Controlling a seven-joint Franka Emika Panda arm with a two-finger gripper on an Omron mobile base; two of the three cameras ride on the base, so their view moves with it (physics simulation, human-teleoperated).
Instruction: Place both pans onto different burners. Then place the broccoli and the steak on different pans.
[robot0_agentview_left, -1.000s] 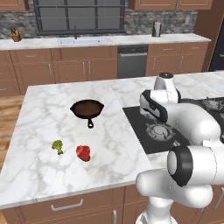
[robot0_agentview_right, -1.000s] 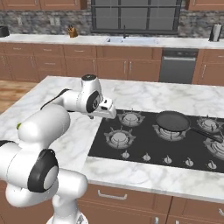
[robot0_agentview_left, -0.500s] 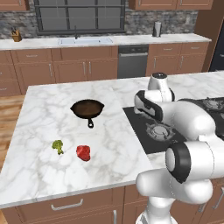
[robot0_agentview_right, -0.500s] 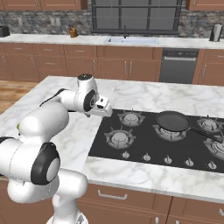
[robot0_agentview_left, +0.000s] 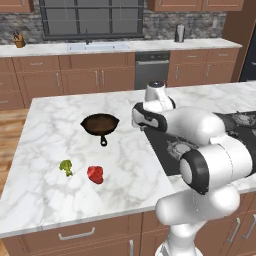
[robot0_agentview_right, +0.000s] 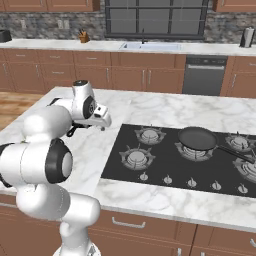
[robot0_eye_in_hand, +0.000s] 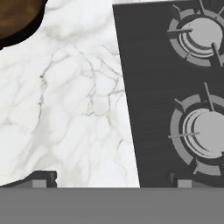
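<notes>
The rust-brown pan (robot0_agentview_left: 100, 123) lies on the marble island left of the cooktop, handle toward the front; its rim shows in the hand view's top left corner (robot0_eye_in_hand: 17, 17). The near-black pan (robot0_agentview_right: 197, 138) rests on the middle burner of the black cooktop (robot0_agentview_right: 165, 165). The broccoli (robot0_agentview_left: 66, 167) and the red steak (robot0_agentview_left: 95, 173) lie side by side on the marble near the front. My gripper (robot0_agentview_left: 141, 125) (robot0_agentview_right: 102, 125) (robot0_eye_in_hand: 114, 180) hangs open and empty above the cooktop's left edge, right of the brown pan. Two free burners (robot0_eye_in_hand: 199, 35) (robot0_eye_in_hand: 201, 133) lie beside it.
The marble island (robot0_agentview_left: 45, 130) runs wide to the left and front of the brown pan. More burners (robot0_agentview_right: 240, 141) sit right of the black pan, with a row of small knobs (robot0_agentview_right: 167, 179) along the cooktop's front. Cabinets, sink and dishwasher stand across the aisle.
The arm has swung left, carrying the open gripper from over the cooktop to its left edge, nearer the brown pan. Pans, broccoli and steak have not moved.
</notes>
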